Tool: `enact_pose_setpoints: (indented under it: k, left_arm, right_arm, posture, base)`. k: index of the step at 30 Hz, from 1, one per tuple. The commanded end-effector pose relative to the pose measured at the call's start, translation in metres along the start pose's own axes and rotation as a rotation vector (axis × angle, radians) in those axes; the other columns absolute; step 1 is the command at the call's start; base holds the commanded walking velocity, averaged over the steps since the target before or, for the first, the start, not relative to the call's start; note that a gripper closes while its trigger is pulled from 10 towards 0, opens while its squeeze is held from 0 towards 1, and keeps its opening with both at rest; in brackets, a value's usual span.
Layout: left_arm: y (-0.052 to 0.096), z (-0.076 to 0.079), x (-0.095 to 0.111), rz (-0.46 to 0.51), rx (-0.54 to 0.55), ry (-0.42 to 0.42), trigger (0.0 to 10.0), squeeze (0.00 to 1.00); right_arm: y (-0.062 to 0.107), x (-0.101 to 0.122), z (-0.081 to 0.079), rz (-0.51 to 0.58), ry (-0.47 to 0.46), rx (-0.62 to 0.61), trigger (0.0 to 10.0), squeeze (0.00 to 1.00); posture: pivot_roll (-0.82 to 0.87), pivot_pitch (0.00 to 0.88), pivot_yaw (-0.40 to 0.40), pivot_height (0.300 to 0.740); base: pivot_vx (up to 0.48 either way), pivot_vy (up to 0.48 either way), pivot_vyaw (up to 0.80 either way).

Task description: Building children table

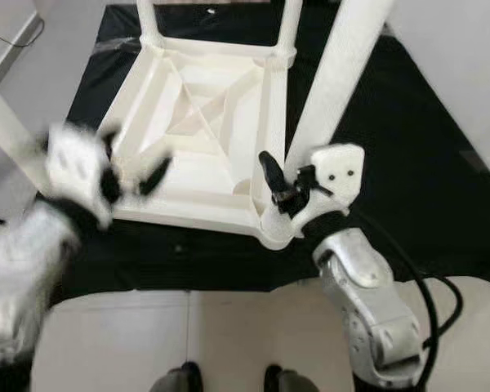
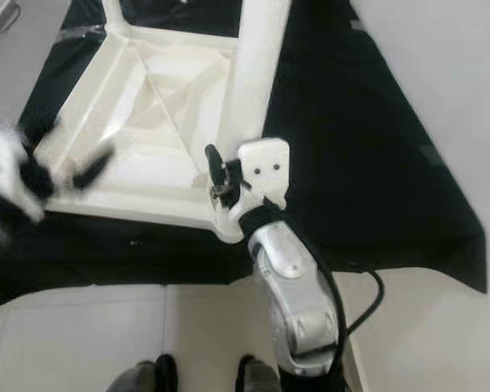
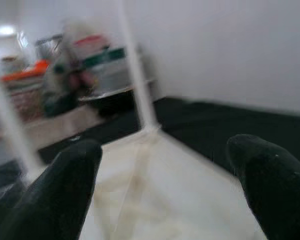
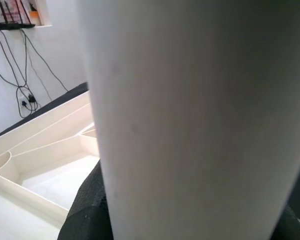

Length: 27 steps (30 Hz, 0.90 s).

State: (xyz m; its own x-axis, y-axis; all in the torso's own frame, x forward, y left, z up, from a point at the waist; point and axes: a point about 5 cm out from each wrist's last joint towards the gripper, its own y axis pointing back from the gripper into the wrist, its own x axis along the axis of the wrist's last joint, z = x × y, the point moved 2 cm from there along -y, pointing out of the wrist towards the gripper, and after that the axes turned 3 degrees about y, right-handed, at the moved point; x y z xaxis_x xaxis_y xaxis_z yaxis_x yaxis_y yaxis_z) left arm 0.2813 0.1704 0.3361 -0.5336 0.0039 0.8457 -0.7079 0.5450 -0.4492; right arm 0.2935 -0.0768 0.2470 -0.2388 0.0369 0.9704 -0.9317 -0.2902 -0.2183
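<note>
A black mat (image 1: 408,163) lies spread over a work table on a pale tiled floor (image 1: 229,335). White walls (image 3: 215,45) enclose the room; cables (image 4: 25,75) hang down one wall.

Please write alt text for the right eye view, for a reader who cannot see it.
The right claw grips a white table leg at the corner of an upturned white table on a black mat. The blurred left claw hovers open at the table's edge.

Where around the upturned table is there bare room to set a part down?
Free: the black mat on the robot's right of the tabletop, and the pale floor near the robot's feet. Crowded: the near corner, where the right gripper clamps a table leg, and the left edge by the left gripper.
</note>
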Motion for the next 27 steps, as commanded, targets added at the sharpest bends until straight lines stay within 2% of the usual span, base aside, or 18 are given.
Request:
enact_pose_setpoints:
  k: [1, 4, 5, 7, 8, 9, 10, 14, 18, 19, 20, 23, 26, 27]
  left_arm:
    - [-0.012, 0.013, 0.011, 0.025, -0.198, 0.114, 10.0, 0.00]
    - [-0.036, 0.038, 0.042, 0.117, -0.551, 0.288, 10.0, 0.00]
    - [-0.036, 0.038, 0.042, 0.117, -0.551, 0.288, 10.0, 0.00]
    - [-0.049, 0.045, 0.050, 0.127, -0.695, 0.362, 10.0, 0.00]
    - [-0.049, 0.045, 0.050, 0.127, -0.695, 0.362, 10.0, 0.00]
    - [-0.058, 0.049, 0.052, 0.124, -0.754, 0.399, 10.0, 0.00]
    - [-0.067, 0.053, 0.052, 0.104, -0.794, 0.396, 10.0, 0.00]
    - [-0.079, 0.061, 0.048, 0.052, -0.869, 0.385, 10.0, 0.00]
    - [-0.114, 0.072, 0.037, 0.004, -0.827, 0.292, 10.0, 0.00]
    - [-0.114, 0.072, 0.037, 0.004, -0.827, 0.292, 10.0, 0.00]
    - [-0.120, 0.073, 0.034, -0.012, -0.813, 0.255, 10.0, 0.00]
    - [-0.129, 0.078, 0.031, -0.027, -0.812, 0.232, 10.0, 0.00]
    - [-0.134, 0.082, 0.030, -0.037, -0.823, 0.243, 10.0, 0.00]
    - [-0.137, 0.084, 0.030, -0.039, -0.844, 0.255, 5.7, 0.00]
  right_arm:
    - [-0.001, -0.042, 0.005, -0.191, 0.001, -0.042, 10.0, 0.00]
    - [-0.009, -0.040, 0.005, -0.173, 0.003, -0.042, 10.0, 0.00]
    - [-0.009, -0.040, 0.005, -0.173, 0.003, -0.042, 10.0, 0.00]
    - [-0.012, -0.039, 0.003, -0.163, 0.001, -0.037, 10.0, 0.00]
    - [-0.012, -0.039, 0.003, -0.163, 0.001, -0.037, 10.0, 0.00]
    - [-0.014, -0.038, 0.002, -0.157, 0.000, -0.034, 10.0, 0.00]
    - [-0.016, -0.036, 0.001, -0.149, -0.002, -0.031, 10.0, 0.00]
    - [-0.020, -0.033, -0.002, -0.132, -0.006, -0.024, 10.0, 0.00]
    - [-0.022, -0.027, -0.013, -0.102, -0.010, 0.008, 10.0, 0.00]
    - [-0.022, -0.027, -0.013, -0.102, -0.010, 0.008, 10.0, 0.00]
    - [-0.022, -0.026, -0.015, -0.098, -0.013, 0.013, 10.0, 0.00]
    - [-0.022, -0.025, -0.016, -0.092, -0.018, 0.020, 10.0, 0.00]
    - [-0.023, -0.025, -0.017, -0.088, -0.019, 0.022, 10.0, 0.00]
    - [-0.023, -0.024, -0.017, -0.085, -0.020, 0.023, 10.0, 0.00]
  posture:
    - [-0.01, 0.218, -0.019, 0.740]
    - [0.00, 0.204, -0.014, 0.740]
    - [0.00, 0.204, -0.014, 0.740]
    - [-0.01, 0.196, -0.009, 0.740]
    - [-0.01, 0.196, -0.009, 0.740]
    - [-0.01, 0.194, -0.006, 0.740]
    - [-0.01, 0.189, -0.005, 0.740]
    - [-0.01, 0.186, 0.002, 0.740]
    - [-0.02, 0.185, 0.010, 0.740]
    - [-0.02, 0.185, 0.010, 0.740]
    - [-0.02, 0.184, 0.010, 0.740]
    - [-0.02, 0.184, 0.013, 0.740]
    - [-0.02, 0.184, 0.013, 0.740]
    - [-0.02, 0.185, 0.018, 0.740]
  base:
    - [0.000, 0.000, 0.00]
    - [0.000, 0.000, 0.00]
    - [0.000, 0.000, 0.00]
    - [0.000, 0.000, 0.00]
    - [0.000, 0.000, 0.00]
    - [0.000, 0.000, 0.00]
    - [0.000, 0.000, 0.00]
    - [0.000, 0.000, 0.00]
    - [0.000, 0.000, 0.00]
    - [0.000, 0.000, 0.00]
    - [0.000, 0.000, 0.00]
    - [0.000, 0.000, 0.00]
    - [0.000, 0.000, 0.00]
    - [0.000, 0.000, 0.00]
